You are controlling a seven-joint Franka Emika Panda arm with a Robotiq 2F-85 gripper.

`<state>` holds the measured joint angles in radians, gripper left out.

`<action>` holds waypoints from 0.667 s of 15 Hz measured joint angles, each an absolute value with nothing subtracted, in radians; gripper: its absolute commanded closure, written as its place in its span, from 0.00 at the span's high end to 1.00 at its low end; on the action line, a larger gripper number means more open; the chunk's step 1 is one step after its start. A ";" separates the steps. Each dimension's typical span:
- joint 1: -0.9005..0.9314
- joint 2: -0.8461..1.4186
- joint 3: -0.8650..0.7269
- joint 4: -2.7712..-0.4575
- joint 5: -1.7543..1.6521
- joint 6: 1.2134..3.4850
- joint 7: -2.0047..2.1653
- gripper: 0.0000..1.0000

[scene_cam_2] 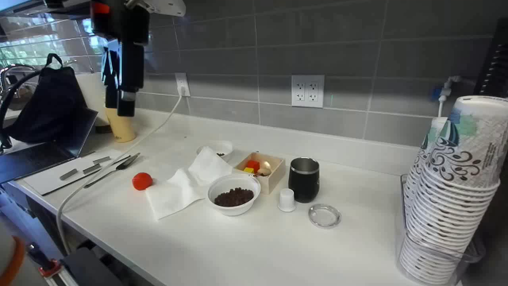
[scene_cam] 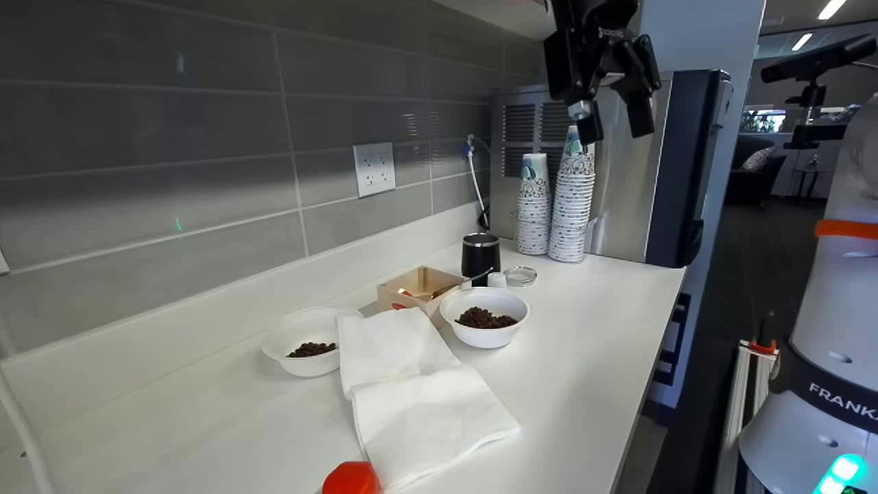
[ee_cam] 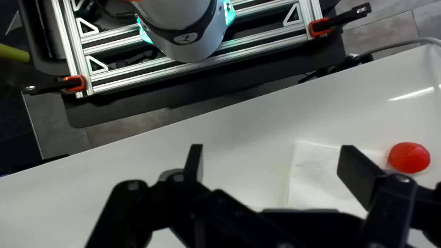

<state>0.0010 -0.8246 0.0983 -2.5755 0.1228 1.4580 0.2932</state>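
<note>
Where a black backpack stands behind a laptop, far left of the wooden box, the row begins, sides taken from an exterior view. Next, high over the white counter and also left of the box: the gripper, released, fingers spread wide, grip empty, touching nothing. Tan cup upright, left of the box and farther back. Red rounded object, kind hard to tell, on the counter left of the box. Folded paper towels, white, between that object and the box; in the wrist view part of a sheet shows between the fingers, the red rounded object just past the fingertip at that end. Rear white bowl behind them, left of the box, with some brown pellets inside. Front white bowl with more pellets, just off the box's near left corner; whether they touch, cannot tell. Box itself: red block, yellow block, other contents hard to make out. Right of the box, in order: white capsule, standing; black tumbler, upright; clear round lid, flat, nearer the counter's front edge than the box. Well right of the box, two tall stacks of upturned paper cups.
</note>
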 measured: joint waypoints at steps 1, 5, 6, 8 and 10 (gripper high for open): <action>0.001 -0.824 0.098 -2.575 0.123 1.458 0.293 1.00; 0.001 -0.824 0.098 -2.575 0.123 1.458 0.293 1.00; 0.001 -0.824 0.098 -2.575 0.123 1.458 0.293 1.00; 0.001 -0.824 0.098 -2.575 0.123 1.458 0.293 1.00; 0.000 -0.827 0.108 -2.575 0.107 1.467 0.293 1.00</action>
